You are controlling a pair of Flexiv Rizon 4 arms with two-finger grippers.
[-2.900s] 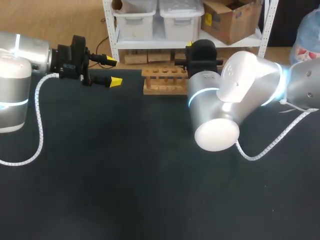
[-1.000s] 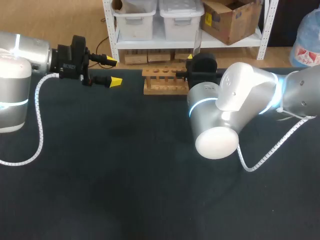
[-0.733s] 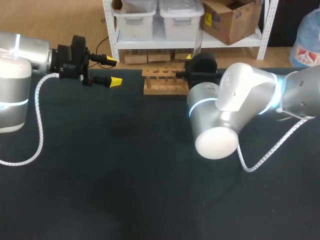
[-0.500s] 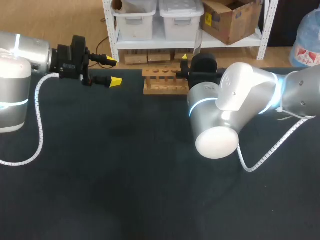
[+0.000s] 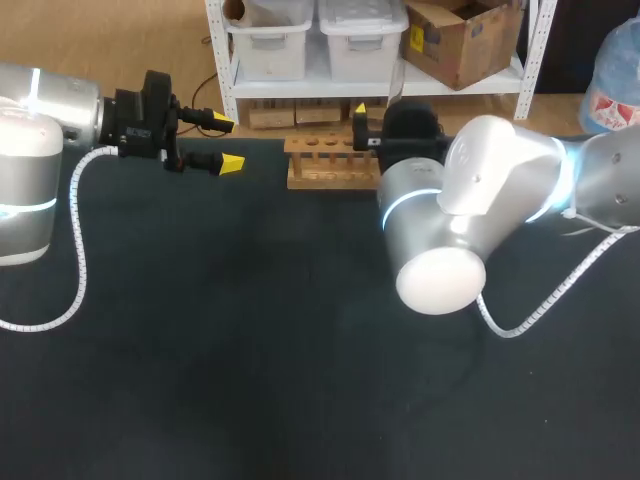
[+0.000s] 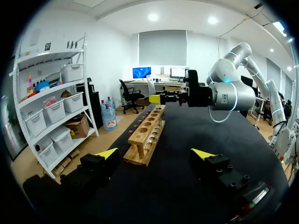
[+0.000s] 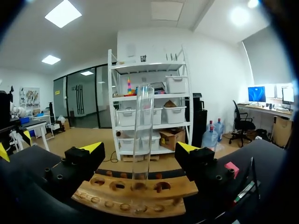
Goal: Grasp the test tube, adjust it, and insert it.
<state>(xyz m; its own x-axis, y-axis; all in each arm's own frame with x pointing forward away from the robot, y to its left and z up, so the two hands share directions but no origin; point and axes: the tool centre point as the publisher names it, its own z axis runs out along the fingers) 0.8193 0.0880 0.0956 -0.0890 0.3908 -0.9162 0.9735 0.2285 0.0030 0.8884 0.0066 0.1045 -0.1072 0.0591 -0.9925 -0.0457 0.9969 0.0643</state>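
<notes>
Standing in the rack (image 7: 135, 191), the test tube (image 7: 142, 116) between our right gripper's (image 7: 140, 148) parted fingers (image 7: 81, 161).
Neither touches it; our left gripper (image 6: 155, 153) gapes, well apart.

Table (image 5: 200, 380): black matte top, evenly lit.

This looks like a robot lab. A glass test tube (image 7: 141, 126) stands upright between the jaws of the right gripper (image 7: 140, 148), with a wooden rack (image 7: 135, 190) just under them.

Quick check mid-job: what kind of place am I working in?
Probably a robotics lab bench: a glass test tube upright at a wooden rack, on a black table, with the left arm and right arm over it.
</notes>
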